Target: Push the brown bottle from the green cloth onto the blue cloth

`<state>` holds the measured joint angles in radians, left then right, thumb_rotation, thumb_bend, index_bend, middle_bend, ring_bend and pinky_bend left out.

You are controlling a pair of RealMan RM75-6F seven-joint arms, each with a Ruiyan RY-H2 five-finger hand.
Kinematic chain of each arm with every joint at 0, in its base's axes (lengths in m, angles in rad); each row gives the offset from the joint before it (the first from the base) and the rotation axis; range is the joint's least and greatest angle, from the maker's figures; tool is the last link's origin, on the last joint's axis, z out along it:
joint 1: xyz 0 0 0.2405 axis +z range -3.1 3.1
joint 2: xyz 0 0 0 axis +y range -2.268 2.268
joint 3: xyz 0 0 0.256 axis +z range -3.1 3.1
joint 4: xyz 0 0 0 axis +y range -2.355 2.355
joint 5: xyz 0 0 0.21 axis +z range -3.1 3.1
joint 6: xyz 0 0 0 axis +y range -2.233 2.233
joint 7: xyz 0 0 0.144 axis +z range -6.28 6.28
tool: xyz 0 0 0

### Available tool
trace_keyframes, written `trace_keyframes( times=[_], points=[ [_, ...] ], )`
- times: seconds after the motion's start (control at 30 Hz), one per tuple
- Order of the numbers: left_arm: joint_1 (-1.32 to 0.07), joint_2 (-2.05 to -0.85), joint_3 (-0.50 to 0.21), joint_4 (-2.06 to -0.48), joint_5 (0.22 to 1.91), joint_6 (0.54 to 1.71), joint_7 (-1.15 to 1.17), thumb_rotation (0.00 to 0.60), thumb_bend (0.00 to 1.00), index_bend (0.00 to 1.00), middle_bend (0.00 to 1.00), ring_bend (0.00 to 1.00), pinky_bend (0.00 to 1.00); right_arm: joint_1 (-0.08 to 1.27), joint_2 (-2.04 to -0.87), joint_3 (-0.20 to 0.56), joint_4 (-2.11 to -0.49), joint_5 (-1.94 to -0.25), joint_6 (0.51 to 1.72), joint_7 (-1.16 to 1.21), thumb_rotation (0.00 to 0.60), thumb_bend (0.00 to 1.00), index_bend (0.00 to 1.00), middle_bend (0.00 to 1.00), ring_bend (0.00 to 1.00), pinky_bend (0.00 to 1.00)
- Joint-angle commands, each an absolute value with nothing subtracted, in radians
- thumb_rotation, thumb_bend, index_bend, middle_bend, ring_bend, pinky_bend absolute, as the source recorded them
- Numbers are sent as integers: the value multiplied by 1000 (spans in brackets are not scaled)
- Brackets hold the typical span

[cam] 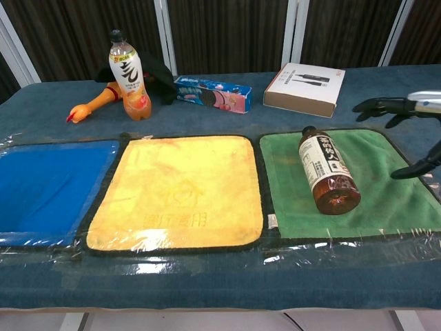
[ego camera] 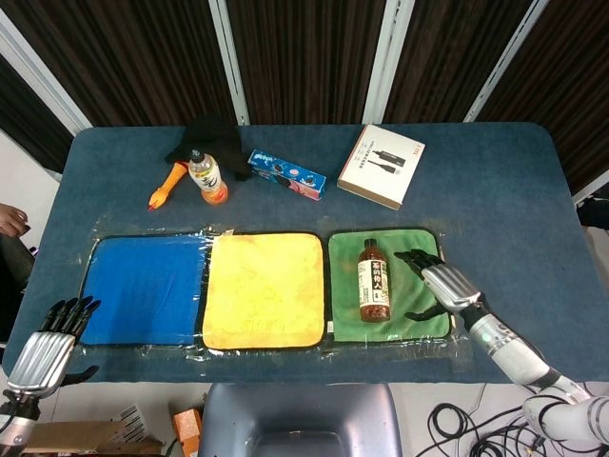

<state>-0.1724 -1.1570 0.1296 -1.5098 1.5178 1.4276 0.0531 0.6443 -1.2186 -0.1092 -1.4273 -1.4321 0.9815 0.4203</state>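
Brown bottle (ego camera: 375,279) lay on its side on green cloth (ego camera: 422,249), untouched; right hand (ego camera: 441,285) just beside it, fingers spread, empty; left hand (ego camera: 40,347) off blue cloth (ego camera: 143,289), fingers apart. Rigid, likely rolls easily; push mid-body

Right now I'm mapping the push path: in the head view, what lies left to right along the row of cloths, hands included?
Left hand → blue cloth → yellow cloth → green cloth with the brown bottle lying on it → right hand at that cloth's right edge.
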Motion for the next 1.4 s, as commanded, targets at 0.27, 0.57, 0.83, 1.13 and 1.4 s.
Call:
trace_keyframes(
  times=[0.27,0.57,0.83,1.13,1.4],
  points=[
    [-145,-1187,126,-1452,1521,1411,45,600,29,0,47,0,73,604,-1266,-237,-1139,-1690,988,1419,556,58,29,100,47,173],
    [-129,-1186,113,-1455,1515,1406,64,600,29,0,47,0,73,680,-1308,-290,-1048,-1788,998,1767,556,60,57,107,69,175],
    [-129,-1179,103,-1459,1510,1381,53,600,29,0,47,0,73,736,-1329,-293,-1023,-1780,962,1879,556,61,57,118,70,182],
    [-129,-1178,91,-1465,1502,1359,63,600,29,0,47,0,73,776,-1348,-304,-1014,-1776,926,1909,556,61,55,118,70,182],
    [-129,-1178,86,-1465,1501,1350,65,600,29,0,47,0,73,797,-1356,-314,-1018,-1787,944,1949,556,61,31,118,70,190]
  ],
)
